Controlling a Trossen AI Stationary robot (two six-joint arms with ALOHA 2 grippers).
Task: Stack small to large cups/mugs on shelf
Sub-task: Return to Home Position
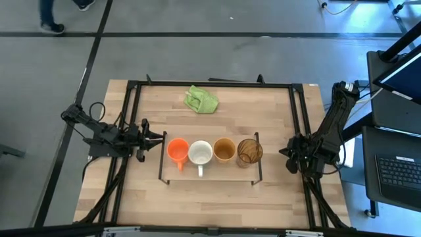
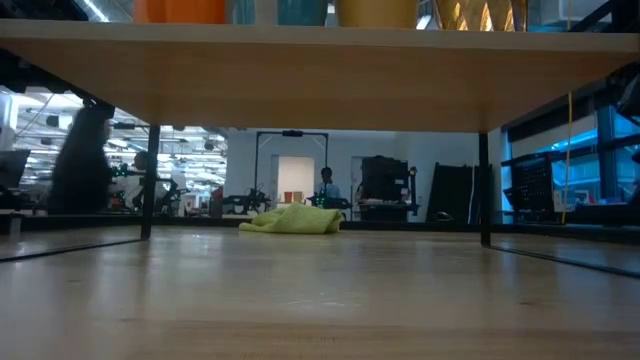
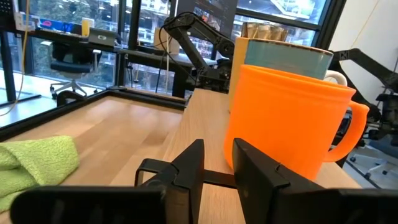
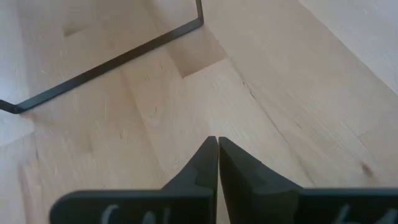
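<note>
The shelf (image 1: 223,173) is sitting mid-table and carrying all four vessels in one row. From the right end they are running amber tumbler (image 1: 250,151), tan cup (image 1: 224,150), white mug (image 1: 200,153) and orange mug (image 1: 177,149), so the sorting is looking finished. I judge that parking both arms is the step in hand.

The left gripper (image 1: 160,137) is hovering just beside the shelf's left end and facing the orange mug. Its fingers are slightly parted and gripping nothing. The right gripper (image 1: 284,153) is hanging near the right end, apart from the tumbler, with its fingers pressed together and empty.

The next move is calling for a straight pull-back from the mug without clipping the end frame.
</note>
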